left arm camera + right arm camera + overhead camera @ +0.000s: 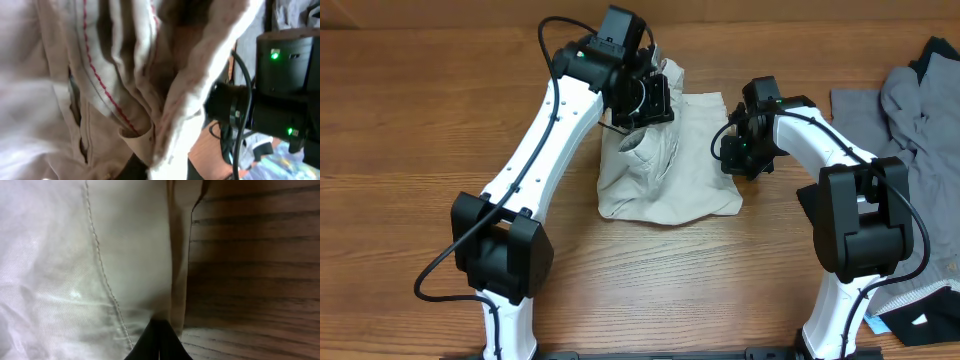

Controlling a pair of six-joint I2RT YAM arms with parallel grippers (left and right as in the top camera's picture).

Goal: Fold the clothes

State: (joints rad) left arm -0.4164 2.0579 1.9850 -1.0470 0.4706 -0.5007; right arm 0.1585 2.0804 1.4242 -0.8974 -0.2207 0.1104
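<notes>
At the near right corner of the table [410,130] lies a black garment [920,322] with a small white mark on it. Past it, along the right side, grey clothes [920,110] lie in a loose heap, well apart from the middle.

The beige shorts [665,175] lie in the middle of the table, between the two arms. Their near part is flat on the wood and their far left part is pulled up into a peak.

The right pincer [732,150] sits low at the right edge of the shorts. In its wrist view the dark tips [159,330] are pressed together on that edge, with bare wood just beside it.

Farther back, the left pincer [655,95] holds the raised peak. Its wrist view shows bunched cloth with red stitching [100,80] gripped between its dark fingers [135,169], so it is pinching the shorts.
</notes>
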